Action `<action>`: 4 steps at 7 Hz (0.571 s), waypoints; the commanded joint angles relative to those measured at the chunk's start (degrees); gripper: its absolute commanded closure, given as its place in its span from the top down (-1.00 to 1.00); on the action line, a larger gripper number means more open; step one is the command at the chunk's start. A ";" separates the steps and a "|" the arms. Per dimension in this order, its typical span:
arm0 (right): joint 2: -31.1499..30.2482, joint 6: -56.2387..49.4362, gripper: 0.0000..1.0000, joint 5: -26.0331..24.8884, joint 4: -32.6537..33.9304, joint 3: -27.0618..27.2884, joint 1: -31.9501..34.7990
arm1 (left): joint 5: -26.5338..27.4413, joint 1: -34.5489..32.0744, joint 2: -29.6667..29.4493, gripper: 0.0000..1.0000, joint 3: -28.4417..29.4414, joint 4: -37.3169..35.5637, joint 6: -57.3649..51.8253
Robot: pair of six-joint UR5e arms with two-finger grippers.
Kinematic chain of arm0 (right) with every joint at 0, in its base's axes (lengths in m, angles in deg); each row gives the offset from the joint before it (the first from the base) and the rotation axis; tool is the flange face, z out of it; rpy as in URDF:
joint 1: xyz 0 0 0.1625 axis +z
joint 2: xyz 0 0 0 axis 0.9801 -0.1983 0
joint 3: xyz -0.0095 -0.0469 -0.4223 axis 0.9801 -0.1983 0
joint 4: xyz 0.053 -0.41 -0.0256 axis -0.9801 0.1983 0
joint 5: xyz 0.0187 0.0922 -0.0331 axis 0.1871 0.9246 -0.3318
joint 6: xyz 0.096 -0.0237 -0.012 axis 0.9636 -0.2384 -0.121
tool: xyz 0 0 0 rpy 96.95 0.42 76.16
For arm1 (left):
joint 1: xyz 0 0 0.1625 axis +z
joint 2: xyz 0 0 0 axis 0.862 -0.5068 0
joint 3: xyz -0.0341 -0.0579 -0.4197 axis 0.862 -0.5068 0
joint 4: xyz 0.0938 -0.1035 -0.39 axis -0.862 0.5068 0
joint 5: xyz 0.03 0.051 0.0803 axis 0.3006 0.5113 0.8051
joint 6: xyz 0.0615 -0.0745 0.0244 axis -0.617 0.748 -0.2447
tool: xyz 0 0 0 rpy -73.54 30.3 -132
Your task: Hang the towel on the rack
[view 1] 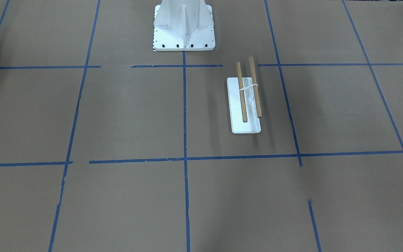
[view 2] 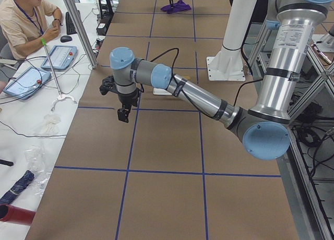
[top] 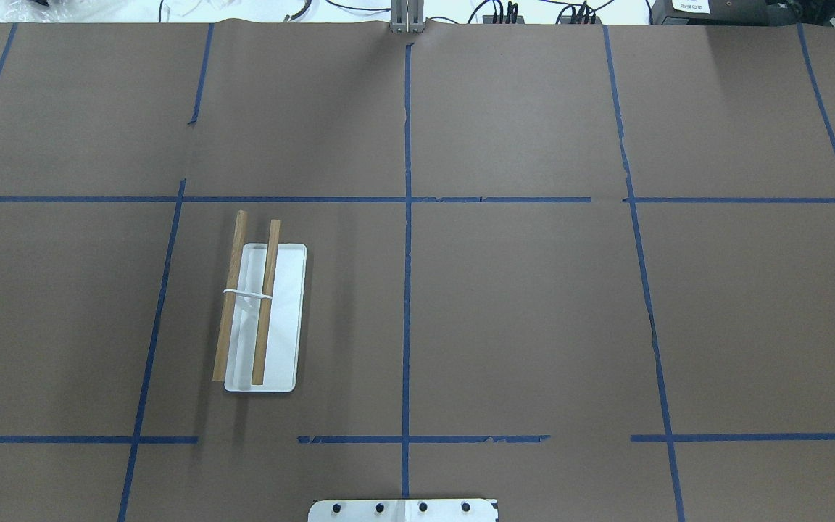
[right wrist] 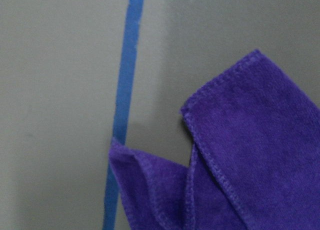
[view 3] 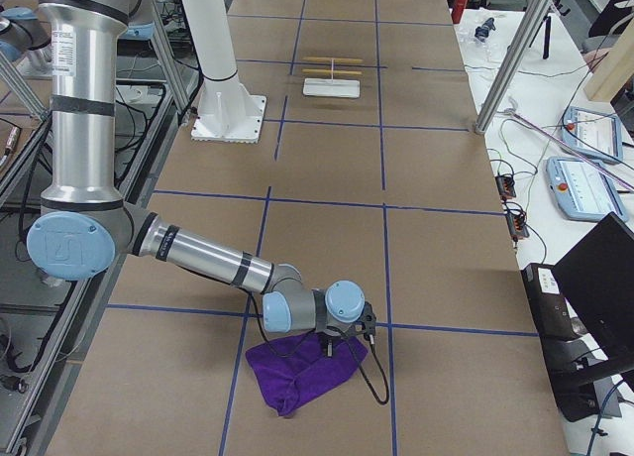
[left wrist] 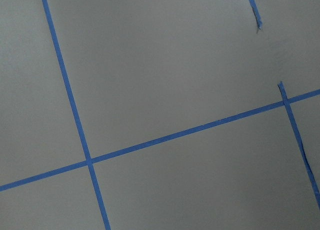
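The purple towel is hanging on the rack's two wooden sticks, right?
Not quite. The towel isn't hanging on the rack. It lies crumpled on the table, far from the rack, as the exterior right view shows. The rack does have two wooden sticks, but they are bare.

Left arm (view 2: 198, 96), nearest my side feed: silver metal tubes joined by dark grey housings, each closed with a round pale-blue cap (view 2: 121, 58). A thin black cable (view 2: 159, 51) arcs over the wrist above the black left gripper (view 2: 123, 117). Right arm (view 3: 198, 253): same build, with a logo on its blue shoulder cap (view 3: 77, 248) and, as far as I can make out, fine print on the upright silver tube (view 3: 84, 89). White flanged pedestal (view 1: 184, 28): black screws (view 1: 177, 45) along the base plate.
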 commanded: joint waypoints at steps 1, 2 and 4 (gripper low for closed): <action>-2.47 3.39 -1.00 5.39 3.07 11.26 4.63 | -0.26 0.55 -0.93 1.00 0.16 0.04 0.19; -3.70 8.56 -1.00 7.25 6.83 20.10 6.06 | -0.09 2.82 -3.20 1.00 0.08 -0.14 0.28; -3.98 23.12 -1.00 11.28 15.54 37.69 5.82 | -0.53 6.09 -7.42 1.00 -0.10 -0.05 2.80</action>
